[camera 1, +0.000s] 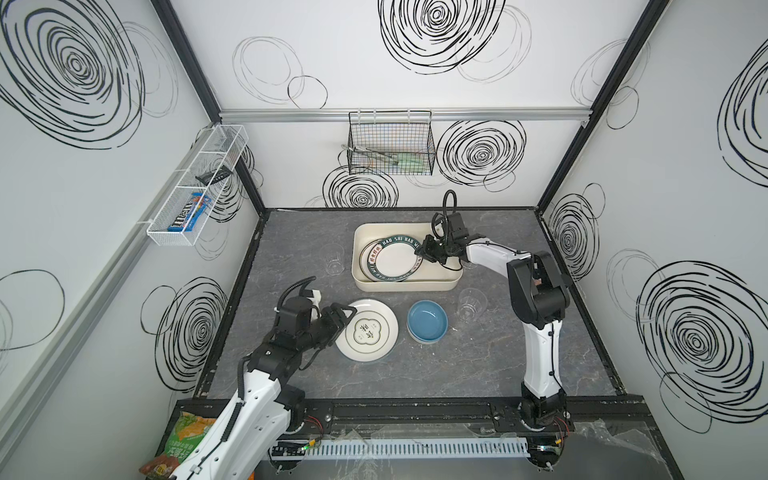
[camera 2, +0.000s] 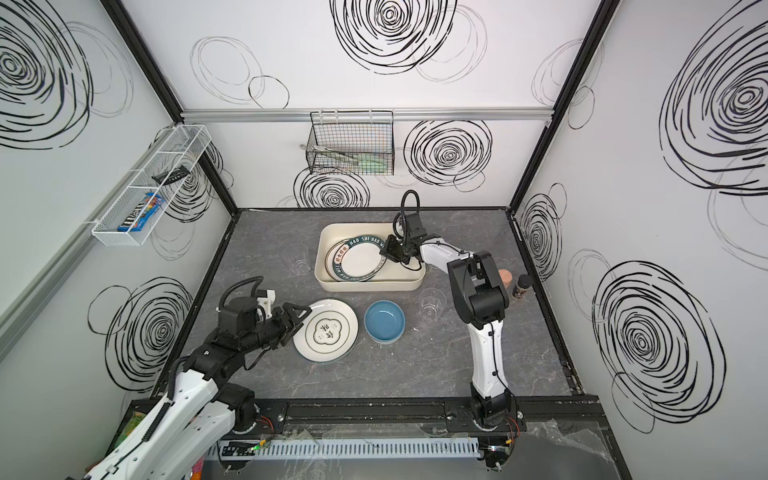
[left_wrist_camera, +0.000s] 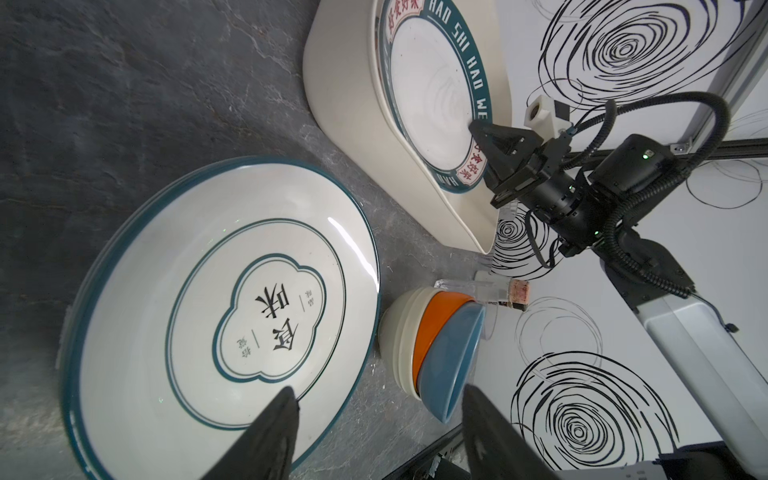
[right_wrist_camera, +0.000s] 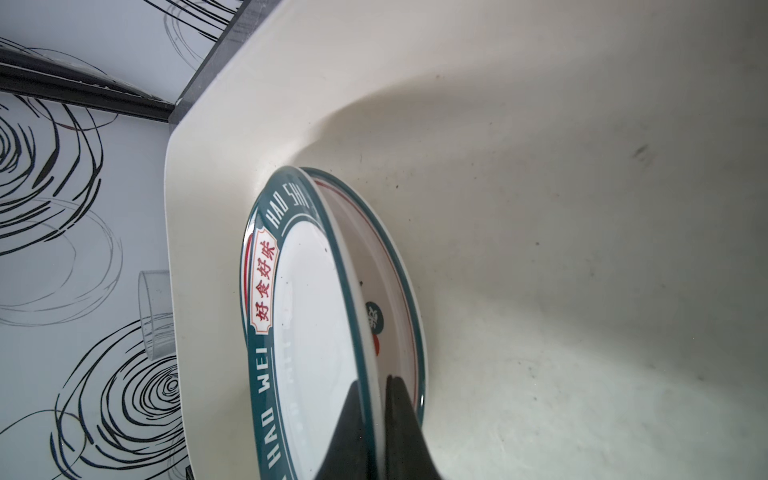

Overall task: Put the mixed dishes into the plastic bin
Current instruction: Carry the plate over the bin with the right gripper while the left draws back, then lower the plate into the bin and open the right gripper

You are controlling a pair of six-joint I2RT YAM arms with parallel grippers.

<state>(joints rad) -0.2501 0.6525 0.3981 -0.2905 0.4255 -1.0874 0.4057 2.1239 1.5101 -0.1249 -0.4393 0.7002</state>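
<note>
Top views, both looking down on a dark grey marbled desk [camera 1: 457,365] inside a white booth with black swirl patterns. The plastic bin [camera 1: 405,286], a shallow cream tub, sits toward the back of the desk, near the middle. Inside it is a white plate with a dark green rim printed in white letters, the lettered plate [camera 1: 395,262]. The right hand [camera 1: 423,252] reaches into the bin from the right and pinches that plate by its right rim.

The right wrist view shows the black fingers [right_wrist_camera: 349,436] pressed on either side of the rim. The lettered plate is tilted there. Its gripped edge is raised off a lower plate [right_wrist_camera: 365,257], white with a thin red line and a green edge, which lies on the bin floor.

In front of the bin, on the bare desk, lies an emblem plate [camera 1: 370,332], white with a teal rim and black characters in a cloud-shaped frame. The left hand [camera 1: 338,318] is at its left edge with the fingers spread wide. One finger is over the rim; whether it touches cannot be told.

Just right of that plate is a stack of bowls [camera 1: 428,322], blue on top; the left wrist view shows orange and cream bowls beneath it. A clear cup [camera 1: 333,259] stands left of the bin. A second clear cup [camera 1: 469,305] stands right of the bowls.
</note>
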